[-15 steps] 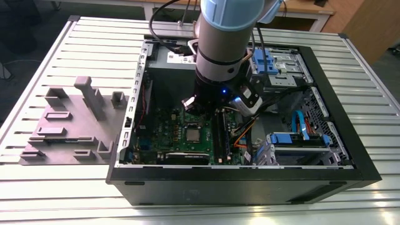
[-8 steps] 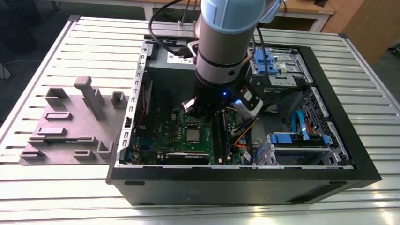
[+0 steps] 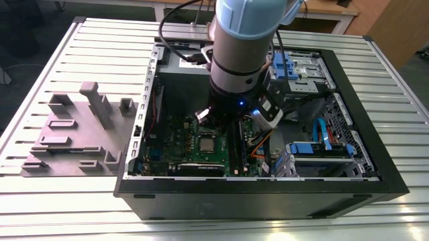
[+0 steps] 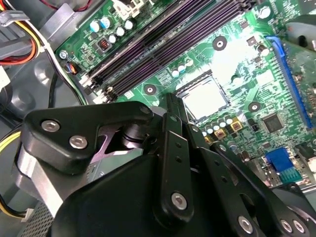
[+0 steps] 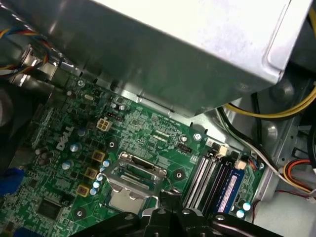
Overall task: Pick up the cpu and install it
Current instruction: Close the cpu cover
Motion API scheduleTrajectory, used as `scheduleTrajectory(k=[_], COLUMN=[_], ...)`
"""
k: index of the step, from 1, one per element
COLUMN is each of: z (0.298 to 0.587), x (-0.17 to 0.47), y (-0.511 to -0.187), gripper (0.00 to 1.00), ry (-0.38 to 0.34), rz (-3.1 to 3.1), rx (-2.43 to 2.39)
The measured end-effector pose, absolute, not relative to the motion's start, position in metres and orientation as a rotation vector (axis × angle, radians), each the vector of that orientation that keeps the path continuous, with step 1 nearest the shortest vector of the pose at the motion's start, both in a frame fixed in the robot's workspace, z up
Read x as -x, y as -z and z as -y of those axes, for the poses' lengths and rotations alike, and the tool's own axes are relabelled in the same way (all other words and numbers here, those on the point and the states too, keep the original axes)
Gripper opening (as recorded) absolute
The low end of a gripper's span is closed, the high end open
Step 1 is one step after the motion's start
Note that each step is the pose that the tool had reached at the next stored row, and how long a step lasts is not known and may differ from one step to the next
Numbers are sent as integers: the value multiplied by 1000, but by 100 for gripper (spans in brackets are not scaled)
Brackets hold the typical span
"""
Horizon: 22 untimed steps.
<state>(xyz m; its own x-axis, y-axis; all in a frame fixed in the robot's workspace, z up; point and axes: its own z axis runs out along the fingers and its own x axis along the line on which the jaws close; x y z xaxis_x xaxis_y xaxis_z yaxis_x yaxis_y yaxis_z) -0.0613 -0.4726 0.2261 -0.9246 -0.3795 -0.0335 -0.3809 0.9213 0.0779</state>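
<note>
The cpu (image 4: pixel 205 98), a small pale silver square, lies inside the dark metal-framed socket (image 4: pixel 183 90) of the green board (image 4: pixel 237 64). In the first wrist view the cpu (image 5: pixel 126 200) sits below the socket's raised metal frame (image 5: pixel 136 173). In the exterior view the cpu (image 3: pixel 206 145) shows on the board inside the open computer case (image 3: pixel 375 165). My gripper (image 4: pixel 172 106) hangs just above the board at the socket's edge, with nothing seen in it. Its black tip (image 5: pixel 165 200) stands right beside the cpu. The arm's wrist (image 3: pixel 234 75) reaches down into the case.
A grey moulded fixture tray (image 3: pixel 74 135) lies on the slatted table at the exterior view's left. The silver power-supply box (image 5: pixel 197 49) overhangs the board. Memory slots (image 4: pixel 163 39), coloured cables (image 5: pixel 276 113) and blue drive brackets (image 3: pixel 322 150) crowd the case.
</note>
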Motion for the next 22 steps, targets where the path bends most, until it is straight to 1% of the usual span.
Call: scheduleTrajectory(k=[22], z=[485], x=[52], y=[-224], gripper=[10], ry=[-131], rz=[-3063], rx=[621])
